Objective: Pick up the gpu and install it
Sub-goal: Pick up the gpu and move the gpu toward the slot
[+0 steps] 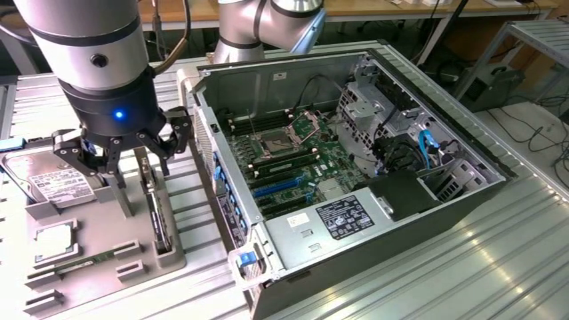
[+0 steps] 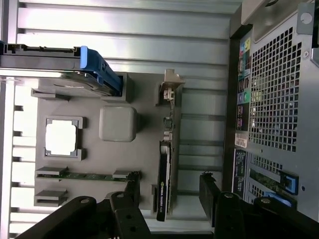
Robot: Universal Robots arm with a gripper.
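Approach step: gripper (image 1: 127, 167) hovering, fingers standing wide, holding nothing; gpu (image 1: 158, 213) sitting edge-up in tray (image 1: 89, 267) at gripper's 5 o'clock. Grasp calling for fingers straddling card.

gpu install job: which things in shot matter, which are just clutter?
In the job: gpu, standing on edge in the grey tray; open gripper over it; open computer case.
Lying about: hard drive, processor chip, memory stick, all in the same tray.
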